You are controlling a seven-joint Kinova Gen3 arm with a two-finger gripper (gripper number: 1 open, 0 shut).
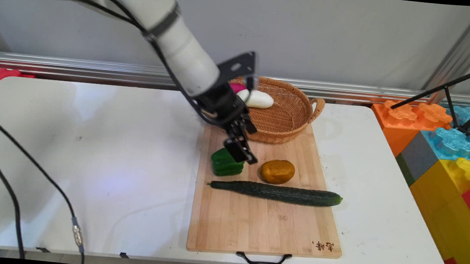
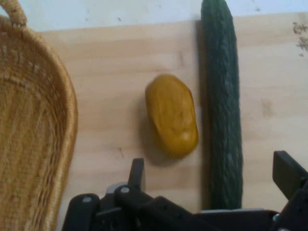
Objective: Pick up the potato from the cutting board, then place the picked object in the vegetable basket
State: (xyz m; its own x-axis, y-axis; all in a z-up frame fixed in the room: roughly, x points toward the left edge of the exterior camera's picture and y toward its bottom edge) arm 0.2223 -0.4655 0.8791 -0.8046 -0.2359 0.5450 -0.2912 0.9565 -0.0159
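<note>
Claw [image 1: 245, 154], spread wide and holding nothing, hangs low over the cutting board [image 1: 265, 226] between green pepper [image 1: 226, 163] and potato [image 1: 277, 171], cucumber [image 1: 276, 192] just beyond; descending carelessly, a finger could knock either aside.

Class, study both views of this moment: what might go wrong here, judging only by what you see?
The black pincer hangs low over the bamboo cutting board, close beside the green bell pepper; a small sideways drift might knock it off the board's left edge.
The brownish-yellow potato lies close to the long dark cucumber, so nudging one would likely roll the other.
</note>
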